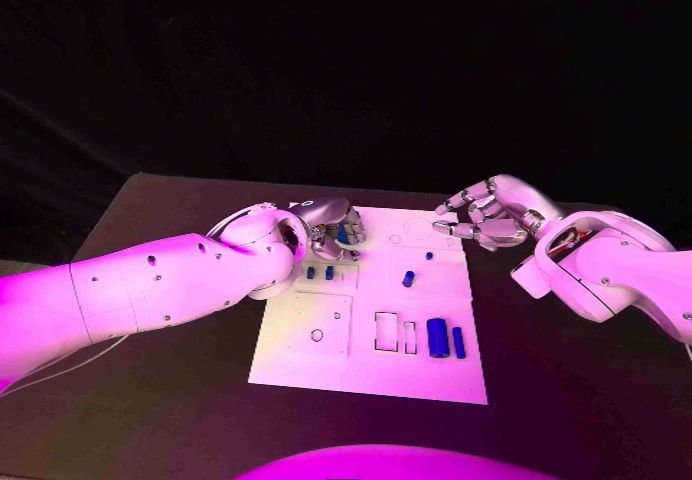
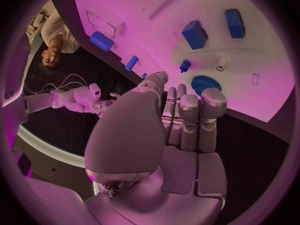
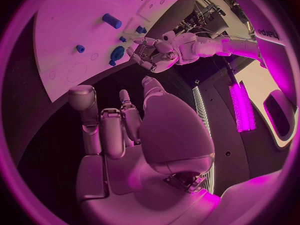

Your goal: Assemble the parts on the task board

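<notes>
**Inspector:** Report the position of the board and the parts.

**Robot:** The flat white rectangular task board (image 1: pixel 368 345) lies in the middle of my black table (image 1: pixel 159 420). Near its front edge a thick blue cylinder part (image 1: pixel 436 336) lies beside a thinner blue bar part (image 1: pixel 459 342), both next to rectangular outlined recesses. Toward the middle, a small blue peg part (image 1: pixel 408 278) stands upright on the board. At the far left portion sit two small blue pieces (image 1: pixel 320 271), close to my left fingers. In my left wrist view I also see a round blue toothed disc part (image 2: pixel 205 83) set in the board just beyond my fingertips, with two blue block parts (image 2: pixel 195 34) farther off.

**Inspector:** State of the left robot hand?

**Robot:** My left robot hand (image 1: pixel 329 228) hovers over the far left corner of the board. Its fingers (image 2: pixel 187 115) lie bent and side by side with the thumb alongside; nothing is in them. I cannot tell whether the fingertips touch the board.

**Inspector:** And the right?

**Robot:** My right robot hand (image 1: pixel 488 215) hangs above the far right corner of the board, fingers curled inward in the head view. From the right wrist its fingers (image 3: pixel 103 127) stand apart from the thumb, and I hold no part. It is well apart from the left.
</notes>
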`<state>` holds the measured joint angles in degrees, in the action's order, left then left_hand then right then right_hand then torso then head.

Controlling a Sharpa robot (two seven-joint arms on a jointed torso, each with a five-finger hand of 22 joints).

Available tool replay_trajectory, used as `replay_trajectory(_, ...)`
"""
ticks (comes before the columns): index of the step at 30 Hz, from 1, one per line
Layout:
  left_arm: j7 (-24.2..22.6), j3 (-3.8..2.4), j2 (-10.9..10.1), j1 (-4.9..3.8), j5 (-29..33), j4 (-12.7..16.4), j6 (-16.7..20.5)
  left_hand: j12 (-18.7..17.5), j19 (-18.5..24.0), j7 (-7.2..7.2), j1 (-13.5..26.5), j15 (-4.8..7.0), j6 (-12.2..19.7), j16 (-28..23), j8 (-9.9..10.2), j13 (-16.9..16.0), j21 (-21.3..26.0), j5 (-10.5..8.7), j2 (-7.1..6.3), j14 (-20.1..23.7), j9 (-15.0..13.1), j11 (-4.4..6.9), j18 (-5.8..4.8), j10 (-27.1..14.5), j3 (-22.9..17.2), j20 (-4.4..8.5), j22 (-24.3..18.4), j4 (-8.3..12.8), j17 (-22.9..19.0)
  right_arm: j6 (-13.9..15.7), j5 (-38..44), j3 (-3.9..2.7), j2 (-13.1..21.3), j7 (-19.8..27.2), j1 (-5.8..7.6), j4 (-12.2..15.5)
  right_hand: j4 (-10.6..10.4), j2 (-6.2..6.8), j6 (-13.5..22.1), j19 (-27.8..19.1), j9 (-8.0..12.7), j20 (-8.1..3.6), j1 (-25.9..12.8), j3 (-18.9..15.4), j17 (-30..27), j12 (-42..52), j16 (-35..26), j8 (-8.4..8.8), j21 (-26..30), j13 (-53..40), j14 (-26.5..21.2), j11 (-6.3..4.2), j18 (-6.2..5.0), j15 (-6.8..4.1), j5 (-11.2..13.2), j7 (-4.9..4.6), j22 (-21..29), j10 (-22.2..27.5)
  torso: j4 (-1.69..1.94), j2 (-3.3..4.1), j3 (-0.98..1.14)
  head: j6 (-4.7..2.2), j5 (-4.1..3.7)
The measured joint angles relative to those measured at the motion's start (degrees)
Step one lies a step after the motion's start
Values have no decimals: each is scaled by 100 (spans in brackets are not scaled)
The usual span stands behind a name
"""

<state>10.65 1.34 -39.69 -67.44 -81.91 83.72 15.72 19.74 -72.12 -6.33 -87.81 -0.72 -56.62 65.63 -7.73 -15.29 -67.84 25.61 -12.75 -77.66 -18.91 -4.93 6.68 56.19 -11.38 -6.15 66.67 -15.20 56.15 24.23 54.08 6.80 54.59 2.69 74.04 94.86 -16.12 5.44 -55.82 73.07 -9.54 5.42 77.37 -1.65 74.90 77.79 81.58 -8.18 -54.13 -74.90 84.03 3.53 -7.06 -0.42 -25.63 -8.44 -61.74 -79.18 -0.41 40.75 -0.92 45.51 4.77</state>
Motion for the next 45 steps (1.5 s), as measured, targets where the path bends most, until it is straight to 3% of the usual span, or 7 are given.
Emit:
replay_trajectory(3, 14, 0, 61, 12, -157, -87, -23, -65, -226, 10, 0, -1, -51, 299, 24, 107, -297, 0, 0, -186, 82, 0, -19, 0, 21, 2, 297, -21, 249, 0, 0, 0, 0, 0, -2, 0, 0, 0, 0, 0, 0, 0, 0, 0, 2, 0, 0, 0, 0, 0, 0, 0, 0, 0, 0, 0, 0, 0, -1, 1, 0, -3, -5)
replay_trajectory(4, 23, -1, 84, 16, -215, -123, -33, -65, -269, -2, 0, 0, -63, 376, 24, 132, -358, 0, 0, -231, 104, 0, -88, 0, 21, 4, 356, -21, 319, 0, 0, 0, 0, 0, -2, 0, 0, 0, 0, 0, 0, 0, 0, 0, 3, 0, 0, 0, 0, 0, 0, 0, 0, 0, 0, 0, 0, 0, -2, 1, 1, -3, -7)
replay_trajectory(14, 149, -5, 206, 24, -485, -280, -226, -131, -526, 72, -47, 39, -193, 821, 24, 298, -683, 0, 48, -494, 228, 5, -97, 4, 21, 30, 687, -21, 742, 0, 0, 0, 2, 0, -4, 3, 0, 0, 0, 0, 0, 0, 0, 0, 4, 0, 0, 0, 0, 0, 0, 0, 0, 0, 0, 0, 0, 0, -1, -1, 7, 12, -24)
replay_trajectory(16, 176, -5, 232, 25, -517, -302, -293, -132, -635, 72, -47, 46, -193, 880, 31, 329, -806, 0, 47, -536, 262, 20, -183, 85, 21, 39, 796, -21, 786, 0, 0, 0, 3, 0, -4, 3, 0, 0, 0, 0, 0, 0, 0, 0, 4, 0, 0, 0, 0, 0, 0, 0, 0, 0, 0, 0, 0, 0, 0, -2, 8, 18, -24)
replay_trajectory(34, 326, -6, 300, 26, -624, -375, -600, -131, -888, -2, -47, 72, -268, 936, 79, 415, -1092, -21, 47, -602, 372, 60, -244, 285, 21, 74, 827, -21, 797, -1, 0, 0, 1, 0, -5, 8, 0, 0, 0, 0, 0, 0, 0, 0, 3, 0, 0, 0, 0, -4, 0, 0, 0, 0, 0, 0, -1, 0, 5, -5, 7, 25, -37)
replay_trajectory(45, 337, -6, 411, 40, -615, -507, -652, -211, -919, -62, -129, 92, -328, 936, 134, 488, -1182, -44, 130, -622, 443, 71, -243, 419, -84, 105, 826, -11, 730, -1, 0, 0, -6, 0, -6, 5, 0, 0, 0, 0, 0, 0, 0, 0, 2, 0, 0, 0, -1, -3, 0, 0, 0, 0, -23, 0, -1, 0, 3, -1, 4, 54, -37)
